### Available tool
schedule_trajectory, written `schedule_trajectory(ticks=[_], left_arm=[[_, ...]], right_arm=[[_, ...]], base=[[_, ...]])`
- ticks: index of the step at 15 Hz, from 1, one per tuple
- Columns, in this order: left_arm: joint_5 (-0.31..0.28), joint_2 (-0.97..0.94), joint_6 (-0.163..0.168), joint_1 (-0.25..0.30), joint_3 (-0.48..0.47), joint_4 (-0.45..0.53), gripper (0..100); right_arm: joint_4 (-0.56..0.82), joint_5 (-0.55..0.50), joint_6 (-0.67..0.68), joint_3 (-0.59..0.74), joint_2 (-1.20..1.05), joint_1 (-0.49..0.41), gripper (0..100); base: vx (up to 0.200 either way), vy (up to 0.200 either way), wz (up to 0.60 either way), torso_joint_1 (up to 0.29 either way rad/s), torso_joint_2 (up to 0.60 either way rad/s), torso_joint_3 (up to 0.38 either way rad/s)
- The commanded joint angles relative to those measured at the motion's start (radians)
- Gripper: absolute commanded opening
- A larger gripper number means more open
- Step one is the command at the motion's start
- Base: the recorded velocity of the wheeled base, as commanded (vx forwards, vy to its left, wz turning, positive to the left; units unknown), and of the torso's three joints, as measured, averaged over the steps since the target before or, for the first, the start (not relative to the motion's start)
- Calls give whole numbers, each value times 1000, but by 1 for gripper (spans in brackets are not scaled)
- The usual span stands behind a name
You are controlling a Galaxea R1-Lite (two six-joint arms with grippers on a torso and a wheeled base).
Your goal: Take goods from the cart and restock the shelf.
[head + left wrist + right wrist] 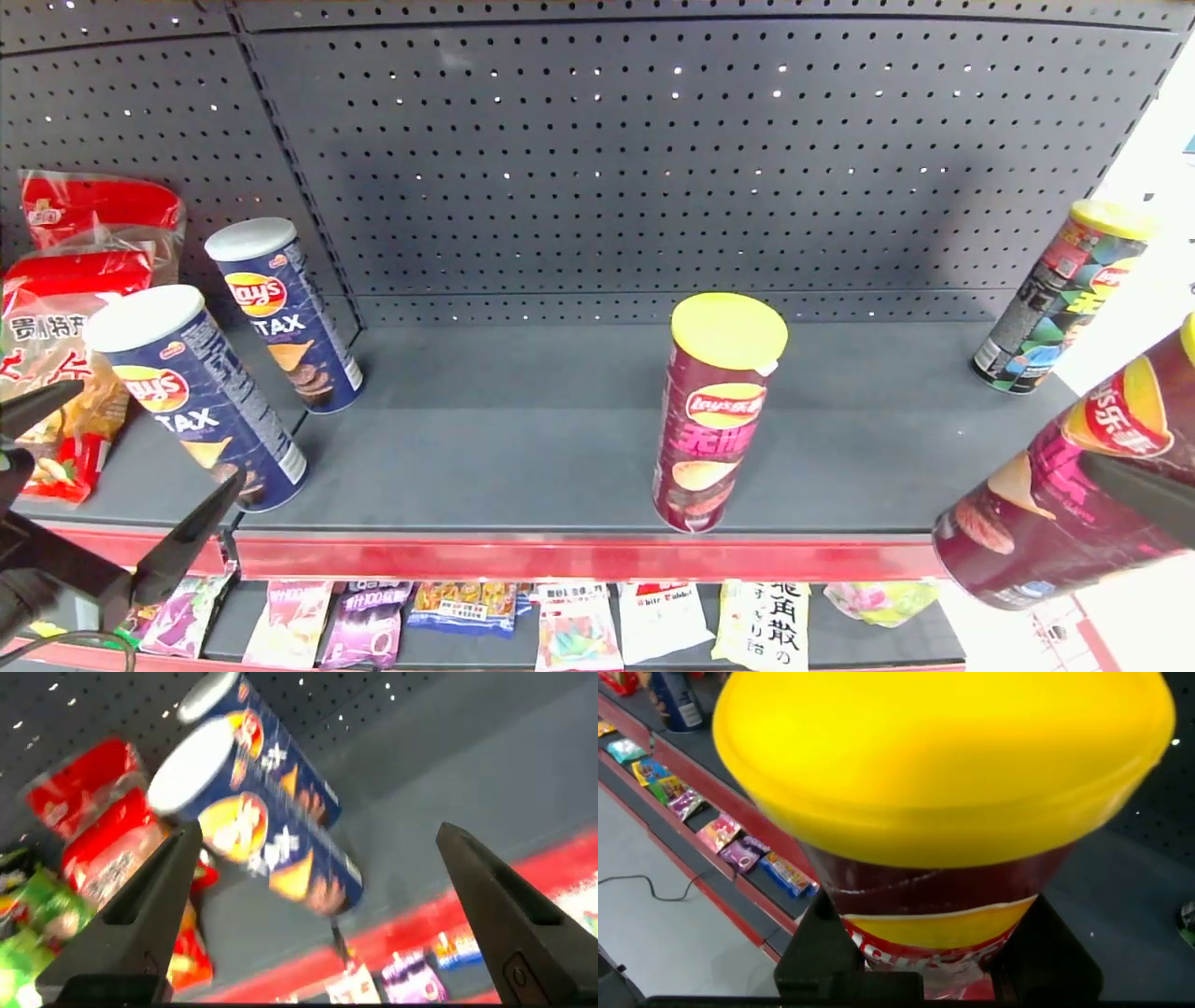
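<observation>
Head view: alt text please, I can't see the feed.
The right claw holds a tilted maroon chip can at the right edge, in front of the shelf. On it stand a matching can, two blue cans at left and a dark can far right. The open left claw is by the nearer blue can.

Shop, snack aisle. A dark metal shelf (523, 439) is backed by a perforated panel (653, 168) and edged with a red front rail (579, 558). Branded crisp cans (714, 411) are stood label-outward; snack packets (569, 621) are laid in a row on the tier below.
</observation>
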Motion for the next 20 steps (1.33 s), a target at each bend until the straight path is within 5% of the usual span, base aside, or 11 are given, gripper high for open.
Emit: schedule_trajectory(ticks=[1,6,11,15,20], left_arm=[[-3,2,0,0,-1,-1,100],[-31,2,-1,0,-3,-2,100],[-201,-18,-6,-6,2,49,100],[-207,-27,-90,-6,5,64,100],[-202,-15,-92,-3,17,67,100]], right_arm=[[0,1,0,1,3,0,0],[0,1,0,-5,20,0,0],[-6,1,0,-90,139,0,0],[-8,36,1,-166,260,0,0],[-11,48,0,-258,431,0,0]], base=[[0,0,0,0,0,0],[0,0,0,0,0,0],[0,0,0,0,0,0],[0,0,0,0,0,0],[0,0,0,0,0,0]])
